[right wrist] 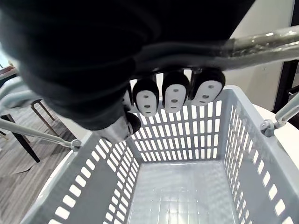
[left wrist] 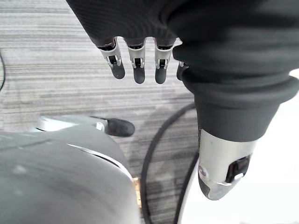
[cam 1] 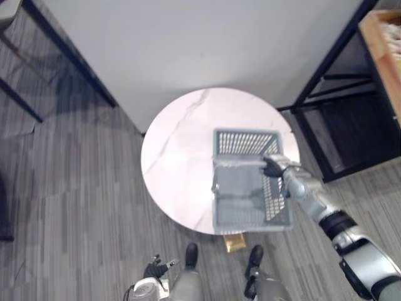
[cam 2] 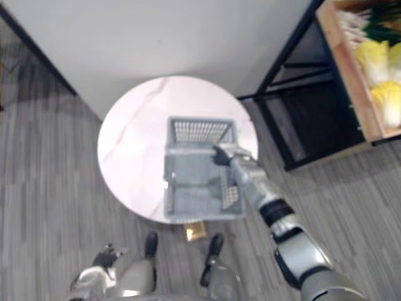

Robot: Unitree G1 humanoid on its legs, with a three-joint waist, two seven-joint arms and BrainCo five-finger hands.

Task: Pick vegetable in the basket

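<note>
Our left hand (left wrist: 138, 65) hangs low at 7 o'clock. Its fingers are straight, a little apart, and hold nothing. The basket (cam 1: 241, 213) is on the 5 o'clock side of the round table (cam 1: 175, 144). Its near end pokes past the edge at 6 o'clock, so it could tip off if we let go, or swing. Our right hand (right wrist: 174, 98) has its fingers curled tight round the handle (right wrist: 261, 39). The basket is empty. The yellow vegetables (cam 2: 376, 66) lie far off at 2 o'clock.
</note>
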